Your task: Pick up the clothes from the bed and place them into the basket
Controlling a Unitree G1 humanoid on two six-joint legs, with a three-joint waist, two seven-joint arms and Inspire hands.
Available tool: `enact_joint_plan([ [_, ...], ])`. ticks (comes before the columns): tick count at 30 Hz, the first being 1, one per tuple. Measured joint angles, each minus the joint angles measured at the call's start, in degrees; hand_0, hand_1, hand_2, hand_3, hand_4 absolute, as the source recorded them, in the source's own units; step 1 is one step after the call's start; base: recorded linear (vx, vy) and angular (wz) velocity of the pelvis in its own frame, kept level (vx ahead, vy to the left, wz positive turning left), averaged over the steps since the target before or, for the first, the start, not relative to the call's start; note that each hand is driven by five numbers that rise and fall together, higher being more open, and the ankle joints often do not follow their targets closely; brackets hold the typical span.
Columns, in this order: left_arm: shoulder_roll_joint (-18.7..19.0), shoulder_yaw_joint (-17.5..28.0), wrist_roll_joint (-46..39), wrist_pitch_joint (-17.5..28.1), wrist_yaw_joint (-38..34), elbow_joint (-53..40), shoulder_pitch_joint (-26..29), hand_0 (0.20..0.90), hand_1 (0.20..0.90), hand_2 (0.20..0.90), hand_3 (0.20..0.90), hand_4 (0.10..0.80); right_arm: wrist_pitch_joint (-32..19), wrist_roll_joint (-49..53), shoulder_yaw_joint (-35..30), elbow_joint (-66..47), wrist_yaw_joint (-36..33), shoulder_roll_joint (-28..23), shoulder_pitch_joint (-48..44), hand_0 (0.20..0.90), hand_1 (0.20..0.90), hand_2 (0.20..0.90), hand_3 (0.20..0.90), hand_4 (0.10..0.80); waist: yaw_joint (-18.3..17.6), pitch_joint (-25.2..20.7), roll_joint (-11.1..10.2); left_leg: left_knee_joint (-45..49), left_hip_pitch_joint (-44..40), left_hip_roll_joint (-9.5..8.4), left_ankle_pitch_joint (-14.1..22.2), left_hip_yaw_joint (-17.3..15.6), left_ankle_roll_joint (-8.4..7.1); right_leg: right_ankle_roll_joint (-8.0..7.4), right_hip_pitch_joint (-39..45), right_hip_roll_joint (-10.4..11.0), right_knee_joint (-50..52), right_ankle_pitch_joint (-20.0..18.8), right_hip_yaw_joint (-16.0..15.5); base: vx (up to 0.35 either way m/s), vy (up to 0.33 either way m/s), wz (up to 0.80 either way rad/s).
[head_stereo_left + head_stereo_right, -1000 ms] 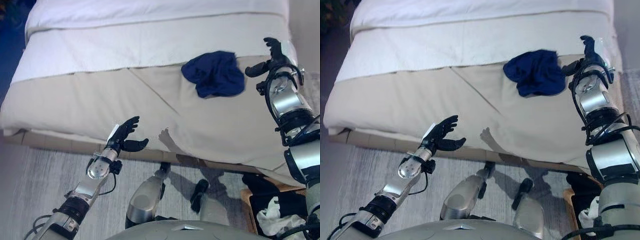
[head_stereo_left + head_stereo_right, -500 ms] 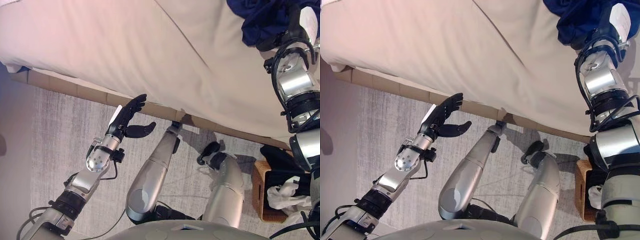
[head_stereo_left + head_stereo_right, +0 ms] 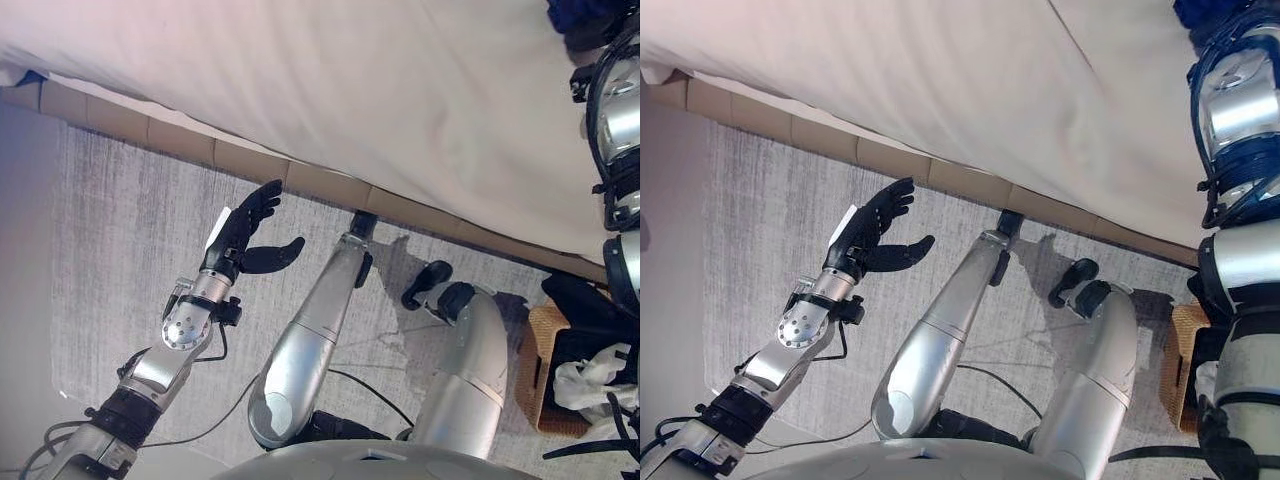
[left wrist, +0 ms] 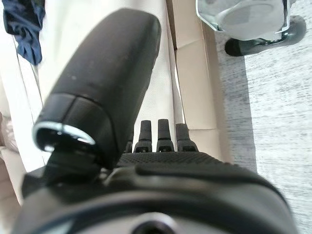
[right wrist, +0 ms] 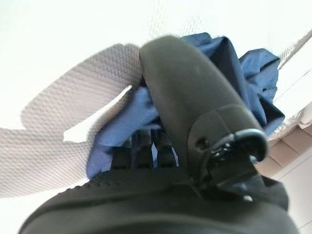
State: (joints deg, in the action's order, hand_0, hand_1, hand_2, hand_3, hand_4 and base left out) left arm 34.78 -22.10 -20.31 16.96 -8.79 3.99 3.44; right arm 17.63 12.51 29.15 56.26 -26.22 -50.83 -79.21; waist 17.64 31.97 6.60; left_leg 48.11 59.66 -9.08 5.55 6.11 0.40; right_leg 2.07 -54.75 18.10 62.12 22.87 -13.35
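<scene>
A dark blue garment [image 5: 243, 73] lies crumpled on the beige bed cover [image 3: 400, 90]; only a corner of it [image 3: 575, 12] shows at the top right of the eye views. My right hand [image 5: 190, 107] rests in it, its fingers straight and pushed into the folds, with the thumb lying over a lighter blue fold. Over the grey carpet below the bed's edge, my left hand [image 3: 240, 240] hangs open and holds nothing. The wicker basket [image 3: 535, 345] stands on the floor at the lower right, partly hidden behind my right arm.
Inside the basket lie a white cloth [image 3: 590, 375] and something dark [image 3: 580, 305]. The bed's brown base [image 3: 250, 160] runs across the view above the grey carpet [image 3: 120, 230].
The camera has tilted down, so the bed has slid up partly out of view. My right hand has moved from beside the blue garment onto it. The left hand keeps its pose.
</scene>
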Motion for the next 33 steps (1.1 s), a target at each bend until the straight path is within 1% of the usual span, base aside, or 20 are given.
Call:
enact_joint_plan([
  [4, 0.16, 0.50, -0.06, 0.70, 0.05, -0.34, -0.39, 0.900, 0.900, 0.900, 0.900, 0.800, -0.08, 1.57, 0.66, 0.01, -0.04, 0.03, -0.70, 0.300, 0.300, 0.300, 0.200, 0.100, 0.05, 0.00, 0.00, 0.74, -0.20, 0.26, -0.08, -0.07, 0.11, 0.33, 0.66, -0.55, -0.21, -0.23, 0.05, -0.024, -0.003, -0.07],
  [8, 0.25, 0.56, -0.06, 0.76, 0.17, -0.34, -0.44, 0.900, 0.900, 0.900, 0.900, 0.800, -0.09, 3.37, 1.10, 0.30, 0.23, 0.51, 0.47, 0.300, 0.300, 0.300, 0.200, 0.100, 0.11, 0.02, -0.03, 0.41, -3.31, 1.01, -0.27, -0.73, 0.49, 0.06, 4.14, -0.88, -1.84, -0.49, -0.03, 0.005, 0.018, -0.09],
  [9, 0.25, 0.56, -0.06, 0.81, 0.16, -0.34, -0.44, 0.900, 0.900, 0.900, 0.900, 0.800, -0.12, 4.00, 1.10, 0.80, 0.38, 0.69, 0.85, 0.300, 0.300, 0.300, 0.200, 0.100, 0.05, 0.02, -0.04, 0.06, -4.86, 1.13, -0.27, -1.01, 0.50, -0.30, 5.75, -0.86, -2.43, -0.69, -0.01, 0.017, 0.025, -0.09],
  [10, 0.32, 0.60, -0.07, 1.01, 0.10, -0.36, -0.36, 0.900, 0.900, 0.900, 0.900, 0.800, -0.14, 4.43, 1.09, 1.14, 0.64, 0.75, 1.21, 0.300, 0.300, 0.300, 0.200, 0.100, -0.08, 0.02, -0.04, -1.03, -7.16, 1.16, -0.14, -1.24, 0.69, -0.31, 7.93, -0.89, -3.69, -0.70, -0.01, 0.022, 0.016, -0.08],
  [13, 0.94, 0.60, -0.68, 1.15, 0.05, -0.37, -0.12, 0.900, 0.900, 0.900, 0.900, 0.800, -0.82, 4.41, 1.05, 1.60, 1.71, 0.81, 2.20, 0.300, 0.300, 0.300, 0.200, 0.100, -0.22, 0.03, -0.05, -3.90, -12.68, 1.47, -0.18, -1.73, 0.73, -1.55, 13.17, -1.19, -6.94, -1.53, -0.06, 0.023, -0.001, -0.12],
  [16, 1.38, 0.69, -1.06, 1.02, -0.01, -0.34, 0.15, 0.900, 0.900, 0.900, 0.900, 0.800, -1.57, 4.44, 0.99, 2.03, 3.45, 0.92, 2.50, 0.300, 0.300, 0.300, 0.200, 0.100, -0.55, 0.03, -0.05, -7.58, -18.07, 2.12, -0.32, -1.83, 1.04, -2.02, 18.25, -1.68, -11.19, -2.81, -0.09, 0.043, 0.019, -0.16],
  [17, 1.38, 0.63, -1.07, 0.59, 0.01, -0.27, 0.36, 0.900, 0.900, 0.900, 0.900, 0.800, -1.68, 4.47, 0.98, 2.20, 4.47, 0.94, 2.56, 0.300, 0.300, 0.300, 0.200, 0.100, -0.73, 0.03, -0.05, -9.57, -20.47, 2.13, -0.49, -1.93, 0.95, -2.04, 20.33, -1.78, -12.92, -3.19, -0.09, 0.037, 0.020, -0.14],
  [19, 1.39, 0.61, -1.07, 0.45, 0.03, -0.22, 0.87, 0.900, 0.900, 0.900, 0.900, 0.800, -2.32, 5.05, 0.94, 2.68, 6.18, 1.01, 2.68, 0.300, 0.300, 0.300, 0.200, 0.100, -0.84, 0.04, -0.08, -13.03, -24.95, 2.13, -1.40, -2.46, 1.38, -2.79, 24.17, -1.91, -15.84, -4.19, -0.10, 0.020, 0.012, -0.15],
  [20, 1.39, 0.60, -1.07, 0.35, 0.04, -0.20, 1.16, 0.900, 0.900, 0.900, 0.900, 0.800, -2.59, 5.59, 0.89, 2.98, 6.65, 1.01, 2.72, 0.300, 0.300, 0.300, 0.200, 0.100, -0.91, 0.05, -0.09, -13.89, -26.21, 2.15, -1.80, -2.61, 1.47, -2.77, 25.29, -1.90, -16.75, -4.49, -0.13, 0.005, 0.006, -0.11],
  [21, 1.35, 0.59, -1.07, 0.00, 0.04, -0.21, 1.52, 0.900, 0.900, 0.900, 0.900, 0.800, -2.80, 6.50, 0.83, 3.33, 7.36, 1.02, 2.93, 0.300, 0.300, 0.300, 0.200, 0.100, -1.02, 0.06, -0.10, -15.77, -28.51, 2.16, -2.66, -2.70, 1.64, -3.13, 27.37, -2.00, -18.54, -5.44, -0.29, 0.001, 0.003, -0.06],
  [23, 1.33, 0.60, -1.09, -1.37, 0.04, -0.19, 2.50, 0.900, 0.900, 0.900, 0.900, 0.800, -2.95, 8.12, 0.39, 3.45, 8.61, 1.03, 3.31, 0.300, 0.300, 0.300, 0.200, 0.100, -1.47, 0.07, -0.12, -19.74, -32.84, 2.20, -3.66, -2.68, 1.64, -3.21, 31.15, -2.26, -21.82, -6.17, -0.71, -0.034, 0.016, -0.05],
  [24, 1.33, 0.60, -1.09, -2.11, 0.04, -0.16, 2.89, 0.900, 0.900, 0.900, 0.900, 0.800, -3.20, 8.77, 0.26, 3.47, 9.28, 1.03, 3.74, 0.300, 0.300, 0.300, 0.200, 0.100, -1.51, 0.08, -0.16, -21.47, -34.96, 2.21, -4.06, -2.68, 1.69, -3.57, 33.05, -2.40, -23.30, -6.47, -0.86, -0.034, 0.031, -0.06],
  [25, 1.26, 0.65, -1.09, -2.43, 0.03, 0.15, 3.31, 0.900, 0.900, 0.900, 0.900, 0.800, -3.57, 8.97, 0.18, 3.49, 9.76, 1.05, 4.25, 0.300, 0.300, 0.300, 0.200, 0.100, -1.57, 0.05, -0.21, -23.60, -37.27, 2.41, -5.01, -2.69, 1.49, -3.21, 35.18, -2.65, -25.19, -7.89, -1.26, -0.002, 0.032, -0.09],
  [27, 1.29, 0.67, -1.08, -3.86, 0.05, 0.18, 3.80, 0.900, 0.900, 0.900, 0.900, 0.800, -3.59, 9.45, -1.79, 3.59, 11.20, 1.07, 5.32, 0.300, 0.300, 0.300, 0.200, 0.100, -1.68, 0.03, -0.25, -27.04, -41.42, 3.04, -5.66, -2.65, 1.42, -3.67, 39.32, -3.67, -29.04, -8.86, -1.65, 0.064, -0.001, -0.12],
  [28, 1.33, 0.68, -1.08, -4.37, 0.05, 0.18, 3.86, 0.900, 0.900, 0.900, 0.900, 0.800, -3.59, 9.51, -2.21, 3.80, 11.53, 1.07, 5.43, 0.300, 0.300, 0.300, 0.200, 0.100, -1.74, -0.04, -0.40, -28.17, -42.68, 3.18, -5.95, -2.65, 1.37, -3.63, 40.40, -3.90, -30.22, -9.05, -1.69, 0.046, -0.003, -0.11],
  [30, 1.44, 0.79, -1.08, -5.92, 0.06, 0.20, 4.04, 0.900, 0.900, 0.900, 0.900, 0.800, -3.66, 10.03, -4.42, 3.88, 11.99, 0.96, 5.45, 0.300, 0.300, 0.300, 0.200, 0.100, -2.16, -0.25, -0.86, -32.38, -46.66, 3.57, -7.18, -2.64, 1.03, -4.20, 43.93, -4.76, -33.88, -10.12, -1.79, 0.069, 0.001, -0.12],
  [32, 1.50, 1.05, -1.05, -8.28, 0.19, 0.41, 4.66, 0.900, 0.900, 0.900, 0.900, 0.800, -3.93, 10.32, -6.28, 3.89, 12.81, 0.76, 5.96, 0.300, 0.300, 0.300, 0.200, 0.100, -2.61, -0.33, -1.25, -35.60, -50.54, 4.33, -7.89, -2.98, 0.92, -4.26, 47.62, -5.85, -37.61, -11.47, -1.58, 0.118, 0.018, -0.17],
  [33, 1.49, 1.41, -1.00, -9.49, 0.29, 0.59, 4.75, 0.900, 0.900, 0.900, 0.900, 0.800, -3.94, 10.93, -7.12, 3.70, 13.27, 0.71, 6.34, 0.300, 0.300, 0.300, 0.200, 0.100, -3.05, -0.45, -1.54, -37.15, -52.53, 4.51, -8.23, -3.18, 0.91, -4.71, 49.55, -6.24, -39.17, -11.89, -1.52, 0.098, 0.025, -0.18],
])
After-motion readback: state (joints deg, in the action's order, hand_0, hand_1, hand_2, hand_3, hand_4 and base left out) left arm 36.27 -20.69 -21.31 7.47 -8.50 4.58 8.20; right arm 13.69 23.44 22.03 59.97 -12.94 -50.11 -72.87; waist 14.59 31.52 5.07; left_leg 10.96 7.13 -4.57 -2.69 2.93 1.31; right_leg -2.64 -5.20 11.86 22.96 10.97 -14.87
